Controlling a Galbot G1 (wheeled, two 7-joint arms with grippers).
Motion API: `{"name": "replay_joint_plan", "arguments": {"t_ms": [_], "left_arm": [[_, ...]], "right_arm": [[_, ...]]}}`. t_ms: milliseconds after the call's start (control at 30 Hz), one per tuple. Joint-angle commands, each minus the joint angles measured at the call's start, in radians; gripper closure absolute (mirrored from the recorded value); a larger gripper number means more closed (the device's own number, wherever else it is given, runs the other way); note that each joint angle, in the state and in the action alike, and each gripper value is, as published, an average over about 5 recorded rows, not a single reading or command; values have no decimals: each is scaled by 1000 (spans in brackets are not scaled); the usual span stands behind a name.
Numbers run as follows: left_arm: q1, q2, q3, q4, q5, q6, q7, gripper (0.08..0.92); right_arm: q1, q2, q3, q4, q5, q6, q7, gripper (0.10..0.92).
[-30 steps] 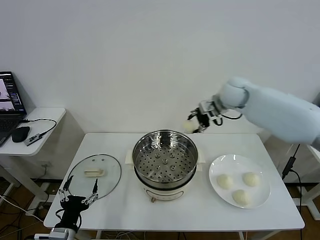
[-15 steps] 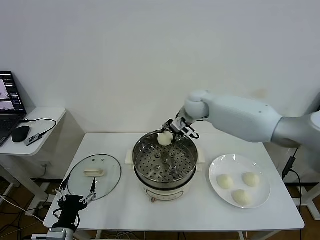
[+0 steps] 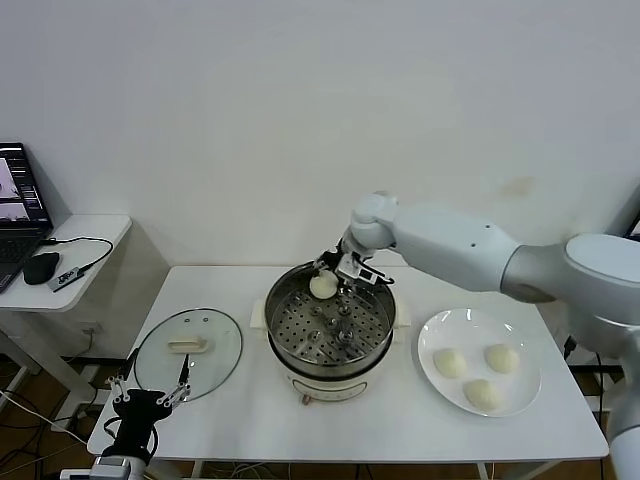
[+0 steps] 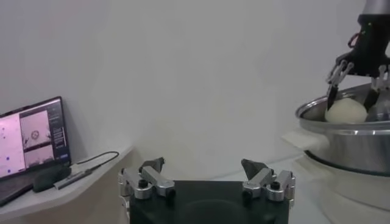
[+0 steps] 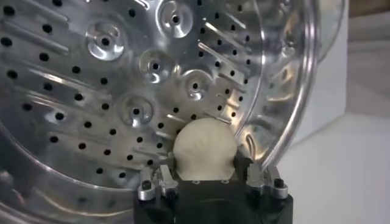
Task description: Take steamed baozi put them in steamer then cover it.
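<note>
a smooth, pale round baozi [image 3: 323, 286] sits pinched in the right gripper [image 3: 335, 277] above the shiny perforated steamer [image 3: 330, 322]; left gripper [image 3: 150, 397] spread.

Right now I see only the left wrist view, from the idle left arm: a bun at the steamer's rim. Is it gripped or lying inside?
Observer: Gripped. The right wrist view shows the held baozi between the fingers of the right gripper, over the perforated tray of the steamer.
Operator: Any others inside?
Observer: No; in the head view the tray holds none.
Operator: How many remain?
Observer: On the white plate, to the steamer's right, lie three baozi.
</note>
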Motion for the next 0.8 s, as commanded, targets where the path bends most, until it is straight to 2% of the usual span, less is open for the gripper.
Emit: {"name": "replay_joint_plan", "arguments": {"t_ms": [33, 167, 367, 433, 567, 800], "left_arm": [[0, 0, -1, 0, 0, 0, 0, 177], [-1, -1, -1, -2, -1, 0, 0, 177], [0, 0, 1, -3, -1, 0, -1, 177], [-1, 2, 1, -4, -1, 0, 0, 177], [-2, 9, 0, -10, -4, 3, 1, 177], [-4, 24, -2, -32, -25, 33, 2, 177]], "right_arm": [[-21, 28, 2, -38, -93, 78, 28, 423], [0, 15, -2, -21, -65, 82, 30, 396], [137, -34, -48, 85, 155, 0, -39, 247], [198, -72, -75, 159, 266, -84, -86, 215], [304, -177, -115, 314, 457, -297, -177, 204], [409, -410, -150, 510, 506, -649, -244, 203]]}}
